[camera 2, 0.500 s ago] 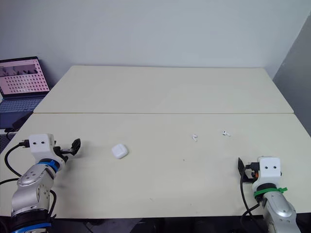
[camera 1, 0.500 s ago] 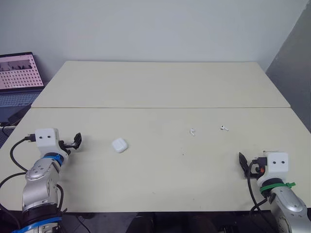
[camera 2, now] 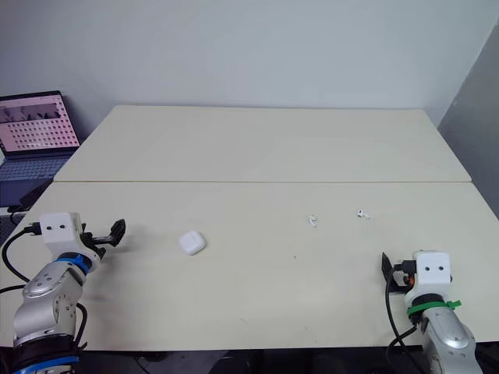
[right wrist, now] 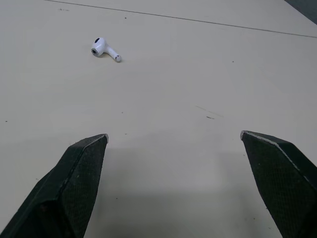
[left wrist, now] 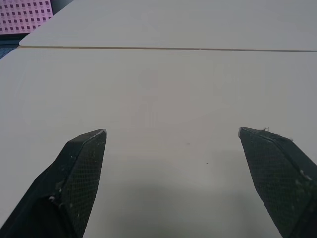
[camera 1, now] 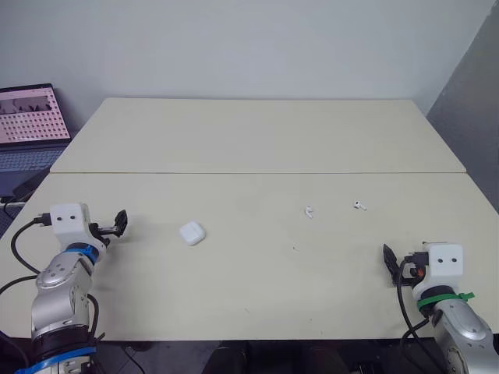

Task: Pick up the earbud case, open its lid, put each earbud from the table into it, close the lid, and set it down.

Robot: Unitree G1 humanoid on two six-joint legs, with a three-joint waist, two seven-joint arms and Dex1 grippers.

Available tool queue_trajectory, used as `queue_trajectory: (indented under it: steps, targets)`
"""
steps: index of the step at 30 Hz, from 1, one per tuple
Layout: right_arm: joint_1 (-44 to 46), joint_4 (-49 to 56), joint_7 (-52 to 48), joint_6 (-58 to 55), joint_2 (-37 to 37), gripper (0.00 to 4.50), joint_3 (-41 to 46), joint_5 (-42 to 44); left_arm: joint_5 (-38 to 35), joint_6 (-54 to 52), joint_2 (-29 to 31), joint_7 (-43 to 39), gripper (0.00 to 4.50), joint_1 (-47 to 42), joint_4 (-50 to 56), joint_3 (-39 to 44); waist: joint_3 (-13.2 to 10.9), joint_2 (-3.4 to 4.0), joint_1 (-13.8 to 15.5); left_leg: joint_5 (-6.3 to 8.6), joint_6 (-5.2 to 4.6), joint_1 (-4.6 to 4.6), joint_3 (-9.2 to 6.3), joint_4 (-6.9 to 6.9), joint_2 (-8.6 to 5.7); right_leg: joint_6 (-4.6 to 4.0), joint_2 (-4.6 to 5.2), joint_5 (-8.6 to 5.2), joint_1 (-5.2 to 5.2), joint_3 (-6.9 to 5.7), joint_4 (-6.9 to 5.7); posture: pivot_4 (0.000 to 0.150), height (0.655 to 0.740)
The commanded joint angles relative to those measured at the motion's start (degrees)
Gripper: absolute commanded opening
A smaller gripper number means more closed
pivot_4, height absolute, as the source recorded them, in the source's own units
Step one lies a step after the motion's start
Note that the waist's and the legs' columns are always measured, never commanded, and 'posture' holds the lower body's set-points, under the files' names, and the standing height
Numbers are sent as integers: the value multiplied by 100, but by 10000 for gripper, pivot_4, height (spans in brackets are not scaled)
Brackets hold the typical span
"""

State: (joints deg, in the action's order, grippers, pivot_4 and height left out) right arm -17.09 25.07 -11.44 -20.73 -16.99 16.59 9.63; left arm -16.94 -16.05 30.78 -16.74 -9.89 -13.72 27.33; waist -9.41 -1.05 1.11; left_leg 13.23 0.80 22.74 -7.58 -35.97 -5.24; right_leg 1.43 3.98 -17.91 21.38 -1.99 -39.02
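**Head view, read as a clock dial centred on the table (camera 1: 257,132).** The earbud case (camera 1: 192,233), with its lid apparently shut, lies flat at about 8 o'clock of centre. The inner earbud (camera 1: 309,211) and the outer earbud (camera 1: 359,206) lie apart from each other toward 3 o'clock, well apart from the case. The left gripper (camera 1: 120,222) hovers at 9 o'clock of the case, near it but not touching. Its fingers are spread wide and empty, as the left wrist view confirms. The right gripper (camera 1: 387,261) waits at 5 o'clock of the outer earbud, its fingers likewise parted with nothing between them. A laptop (camera 1: 27,117) stands off the table at 10 o'clock.

**Handling (judged).** The case is probably light, rigid and glossy, with rounded corners, so it is apt to skate or squirt out of a pinch. The best hold is across its two broad flat sides, below the lid seam, so the hinge stays free. The earbuds are tiny, smooth and easily flicked away, so each is better pinched at its bulb than at its thin stem.

**Change from the earlier frame.** The left arm has barely moved, keeping about the same gap to the case. The case, both earbuds and the right gripper lie as before.
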Motion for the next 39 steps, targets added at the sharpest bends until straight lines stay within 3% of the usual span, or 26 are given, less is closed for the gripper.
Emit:
queue_trajectory:
  steps: [1, 10, 15, 22, 29, 39]
  targets:
    - [-22, 272, -21, 31, -34, 45000, -4, -19, -59, 93, 163, 2, 44796, -69, 143, 169, 0, 0, 0, 0, 0, 0, 0, 0, 0, 0, 0, 0, -1, 0, 0, 1500, 7400]
    - [29, 308, -99, 67, -117, 45000, -158, -68, -132, 125, 192, -109, 44796, 2, 189, 213, 0, 0, -3, 0, 0, 0, 0, 0, 0, 0, 0, 0, -1, 0, 0, 1500, 7400]
    - [168, 561, -688, 32, -370, 45000, -671, 109, -577, -9, 464, -1179, 44796, 363, 885, 32, 0, 0, -44, 0, 1, 2, 1, 1, 1, -2, 0, 1, -1, 1, 0, 1500, 7400]
    - [957, 625, -2271, -537, -1031, 45000, -1349, 1204, -1304, -915, 1161, -2808, 44796, 804, 2067, -556, -2, 4, -106, -1, -3, -1, 0, -1, 3, -4, 0, 1, -3, -1, 3, 1500, 7400]
    - [2406, 68, -3847, -755, -1571, 45000, -2158, 1751, -880, -917, 1582, -3749, 44796, 623, 2059, -1759, -7, 9, -131, -2, -5, 4, 3, 0, 8, -16, -1, 7, -4, -5, 3, 1500, 7400]
    - [2990, 165, -3791, -1015, -1491, 45000, -2335, 1849, -215, -252, 1444, -3694, 44796, 290, 1183, -2029, -7, 9, -120, -1, -3, 17, -1, 2, 3, -16, 5, 7, 3, -8, 6, 1500, 7400]
